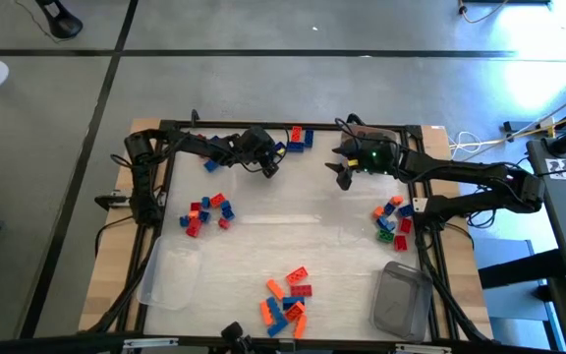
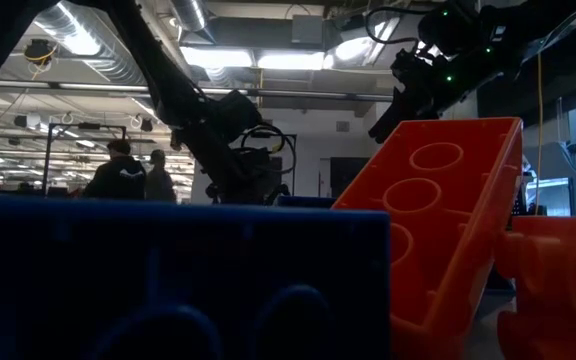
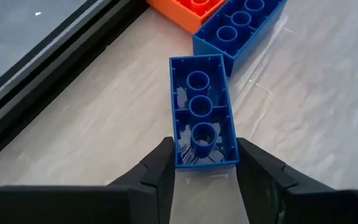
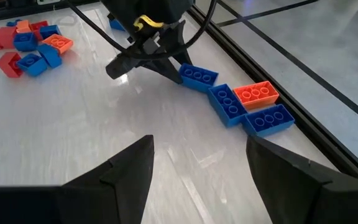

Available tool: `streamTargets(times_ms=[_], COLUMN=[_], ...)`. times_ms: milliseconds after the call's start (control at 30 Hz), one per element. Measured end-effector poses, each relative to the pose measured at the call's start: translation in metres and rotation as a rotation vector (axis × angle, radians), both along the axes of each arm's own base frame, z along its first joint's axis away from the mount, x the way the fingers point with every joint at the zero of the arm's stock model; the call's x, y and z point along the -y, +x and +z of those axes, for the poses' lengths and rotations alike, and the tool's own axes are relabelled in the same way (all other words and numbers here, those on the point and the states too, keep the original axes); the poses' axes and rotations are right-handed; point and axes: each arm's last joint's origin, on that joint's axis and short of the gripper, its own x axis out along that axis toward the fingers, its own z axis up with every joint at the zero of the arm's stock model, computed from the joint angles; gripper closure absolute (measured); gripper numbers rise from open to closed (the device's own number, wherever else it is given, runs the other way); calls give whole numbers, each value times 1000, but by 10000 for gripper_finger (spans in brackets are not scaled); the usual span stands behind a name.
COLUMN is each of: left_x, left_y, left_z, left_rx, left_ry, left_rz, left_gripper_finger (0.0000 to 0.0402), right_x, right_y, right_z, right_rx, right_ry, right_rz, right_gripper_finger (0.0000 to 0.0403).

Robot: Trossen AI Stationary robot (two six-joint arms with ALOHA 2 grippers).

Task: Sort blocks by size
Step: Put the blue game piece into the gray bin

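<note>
A blue block lies underside up on the table near its far edge, and my left gripper is closed on its near end. The same gripper shows in the right wrist view, with more blue blocks and an orange one lined up beyond it. Other blocks lie in piles at the left, right and near edge. My right gripper hangs open above the table, right of the left one, holding nothing. My left gripper pinches the blue block's two long sides at its near end between its two fingers. The fingers slant down from the table's left and point along the block. The block lies flat on the table, hollow underside up.
Two clear tubs stand at the near left and near right. A few blue blocks lie left of my left gripper. The black frame rail runs close behind the block. People stand far off in the room.
</note>
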Motion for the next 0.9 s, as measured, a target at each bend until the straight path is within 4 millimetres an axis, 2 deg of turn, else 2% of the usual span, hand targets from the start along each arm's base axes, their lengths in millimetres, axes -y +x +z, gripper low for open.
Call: streamTargets(times_ms=[200, 333, 533, 900], left_x=[17, 34, 62, 104], left_y=[2, 4, 9, 29], left_z=[24, 50, 84, 107], left_rx=[4, 50, 147, 386], left_ry=[47, 89, 163, 181], left_rz=[-44, -101, -213, -499], left_gripper_finger=[275, 276, 273, 274], right_x=[0, 0, -3, -9], right_y=[0, 0, 1, -1], right_z=[0, 0, -2, -13], right_rx=[-4, -9, 47, 225], right_ry=[2, -8, -20, -82], right_rz=[0, 7, 113, 291], right_gripper_finger=[150, 150, 150, 150])
